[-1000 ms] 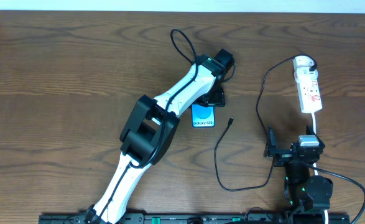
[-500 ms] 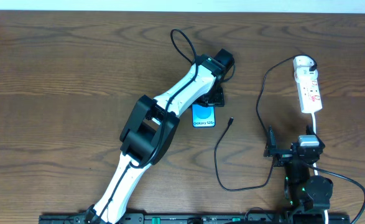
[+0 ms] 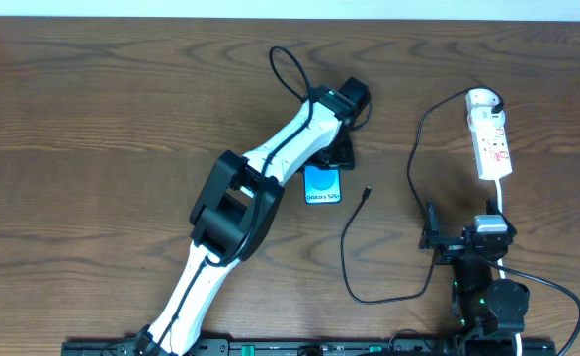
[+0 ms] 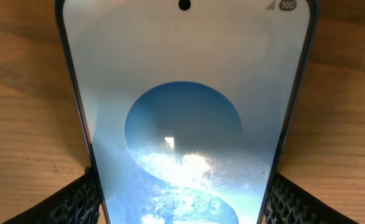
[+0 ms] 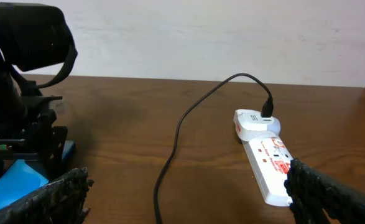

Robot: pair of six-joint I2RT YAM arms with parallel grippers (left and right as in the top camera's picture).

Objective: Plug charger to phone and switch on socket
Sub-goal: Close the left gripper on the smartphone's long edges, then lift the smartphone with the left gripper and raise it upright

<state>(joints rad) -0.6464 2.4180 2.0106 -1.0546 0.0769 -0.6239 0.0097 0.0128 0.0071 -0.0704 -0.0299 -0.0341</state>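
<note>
The phone point(image 3: 322, 187) lies flat mid-table, its upper half under my left gripper point(image 3: 335, 156). In the left wrist view its light blue screen point(image 4: 182, 93) fills the frame, and the left gripper point(image 4: 181, 199) is still part open around it, one finger beside each long edge. The charger point(image 3: 411, 163) is a thin black cable; its tip point(image 3: 367, 192) lies loose on the wood just right of the phone. It runs up to the white socket point(image 3: 493, 143) at the far right. My right gripper point(image 5: 191, 199) stands wide open and empty, near the socket point(image 5: 266, 155).
A rounded white plug point(image 3: 481, 99) sits at the socket's far end. A white cord point(image 3: 500, 198) leaves its near end beside the right arm. The charger's slack loops near the front edge point(image 3: 354, 292). A pale wall point(image 5: 201, 37) backs the table.
My left jaws have drawn in slightly on the phone. The arms, the cable and the socket keep their places.
</note>
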